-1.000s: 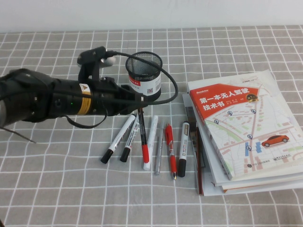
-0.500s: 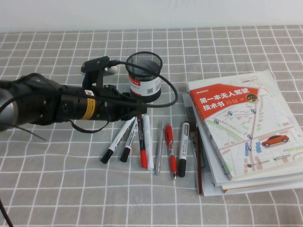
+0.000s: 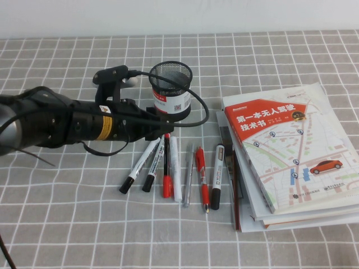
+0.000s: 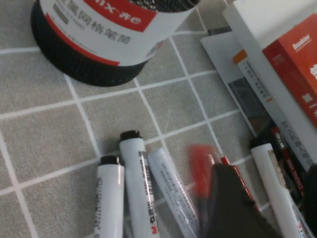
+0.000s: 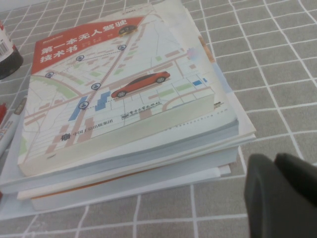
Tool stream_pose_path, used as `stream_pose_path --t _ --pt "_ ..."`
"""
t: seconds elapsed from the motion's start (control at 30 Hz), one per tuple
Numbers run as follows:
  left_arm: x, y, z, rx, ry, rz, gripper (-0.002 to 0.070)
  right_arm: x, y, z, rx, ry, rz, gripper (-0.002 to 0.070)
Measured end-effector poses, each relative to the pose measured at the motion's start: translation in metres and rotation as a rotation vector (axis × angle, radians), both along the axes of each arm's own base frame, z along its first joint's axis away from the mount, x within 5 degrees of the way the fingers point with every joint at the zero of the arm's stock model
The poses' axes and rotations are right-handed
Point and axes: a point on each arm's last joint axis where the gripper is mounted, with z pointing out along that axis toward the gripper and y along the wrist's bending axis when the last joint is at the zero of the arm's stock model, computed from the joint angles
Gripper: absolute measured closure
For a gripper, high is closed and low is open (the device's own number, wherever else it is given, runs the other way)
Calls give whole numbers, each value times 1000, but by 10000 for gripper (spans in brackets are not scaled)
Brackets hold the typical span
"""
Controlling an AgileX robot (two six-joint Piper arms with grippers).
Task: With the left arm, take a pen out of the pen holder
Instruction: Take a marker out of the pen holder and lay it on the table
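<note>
The left gripper (image 3: 161,131) hangs low just in front of the mesh pen holder (image 3: 171,89), which stands toward the counter's (image 3: 67,224) far edge. Its fingers (image 4: 233,213) have just parted. The red-capped pen (image 3: 166,168), carried tilted a moment ago, now lies flat in the mid-counter row, so the removal looks done. The right gripper (image 5: 282,198) waits beside the book stack (image 5: 124,99); its state cannot be told.

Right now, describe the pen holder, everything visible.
The pen holder is a round black mesh cup with a red-and-white printed label, upright on the checked cloth; no pens show above its rim. The left gripper, jaws open, hangs just in front over loose pens; the right gripper is beside the books.
</note>
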Motion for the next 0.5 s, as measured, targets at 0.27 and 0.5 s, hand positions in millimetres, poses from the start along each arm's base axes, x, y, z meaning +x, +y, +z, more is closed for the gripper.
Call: stream_pose_path --t 0.27,0.5 --pt "1 1 0 6 -5 10 337 0 0 0 0 0 0 689" --pt "-4 1 15 -15 -38 -6 521 0 0 0 0 0 0 689"
